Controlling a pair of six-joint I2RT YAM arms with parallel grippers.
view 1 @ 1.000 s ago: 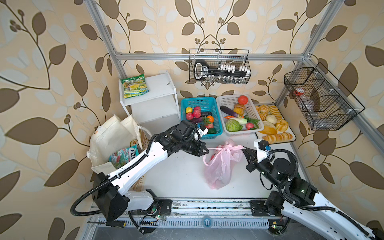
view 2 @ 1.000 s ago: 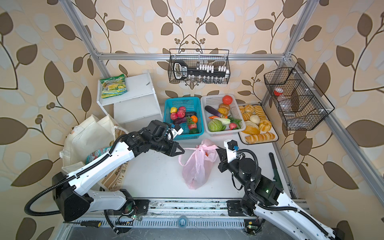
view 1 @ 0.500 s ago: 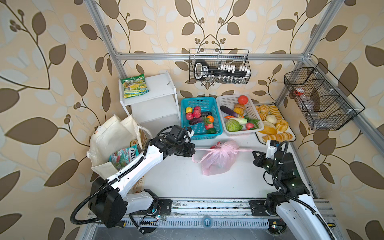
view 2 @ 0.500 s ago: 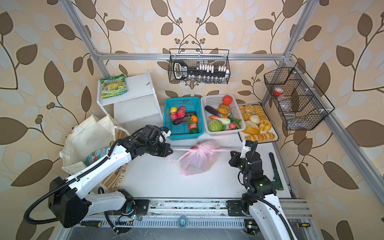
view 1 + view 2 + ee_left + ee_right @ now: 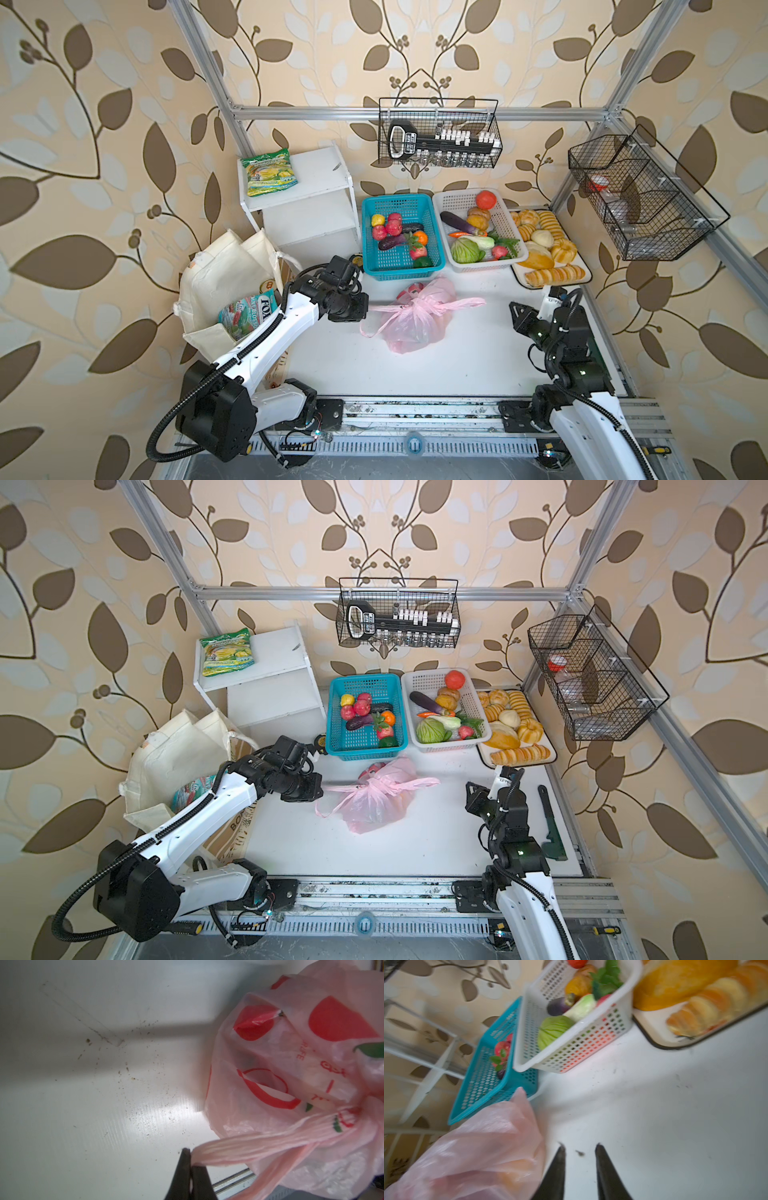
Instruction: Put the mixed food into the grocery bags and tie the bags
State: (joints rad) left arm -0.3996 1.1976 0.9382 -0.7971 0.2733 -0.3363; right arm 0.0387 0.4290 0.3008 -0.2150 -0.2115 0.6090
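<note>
The pink plastic bag (image 5: 415,328) (image 5: 374,808) lies on the white table with its handles knotted, and orange and red shapes show through it. My left gripper (image 5: 365,309) (image 5: 190,1159) is shut on one handle strip, which stretches taut to the knot. The other handle (image 5: 465,303) lies loose, pointing right. My right gripper (image 5: 517,316) (image 5: 579,1147) stands open and holds nothing, to the right of the bag (image 5: 477,1147). The cream tote (image 5: 220,270) stands at the left with a teal-red snack packet (image 5: 249,316) and a gold-topped can (image 5: 268,284) inside.
Behind the bag stand a teal basket (image 5: 399,268) of toy fruit, a white basket (image 5: 478,266) of vegetables and a bread tray (image 5: 517,272). A white shelf (image 5: 320,174) carries a green-yellow packet (image 5: 270,176). Wire baskets (image 5: 440,137) hang on the walls. A green tool (image 5: 550,825) lies right.
Both arms pulled the handles apart, left arm leftward and right arm rightward. The right gripper has since opened and let its handle drop. The bag has settled flatter on the table.
</note>
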